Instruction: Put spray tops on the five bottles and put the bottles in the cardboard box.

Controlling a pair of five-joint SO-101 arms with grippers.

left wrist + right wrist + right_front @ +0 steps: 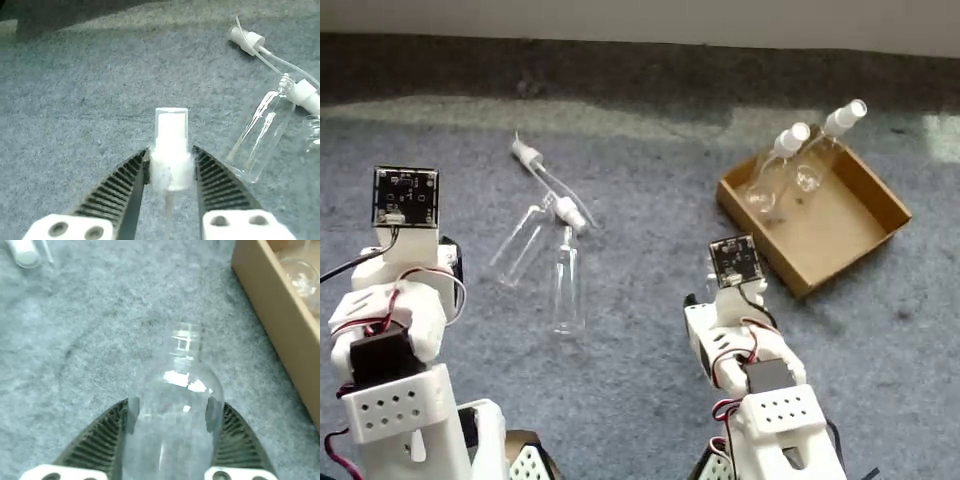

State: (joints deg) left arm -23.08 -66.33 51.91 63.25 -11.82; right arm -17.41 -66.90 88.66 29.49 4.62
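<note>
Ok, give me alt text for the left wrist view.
The left gripper grips a white spray top by its collar over grey carpet. Beyond it lie a clear bottle and two more spray tops with tubes.

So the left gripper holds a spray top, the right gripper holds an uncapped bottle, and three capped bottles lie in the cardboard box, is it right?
Not quite. The high view shows two capped bottles in the cardboard box, not three. The rest is right: the left gripper holds a spray top and the right gripper holds an uncapped bottle.
</note>
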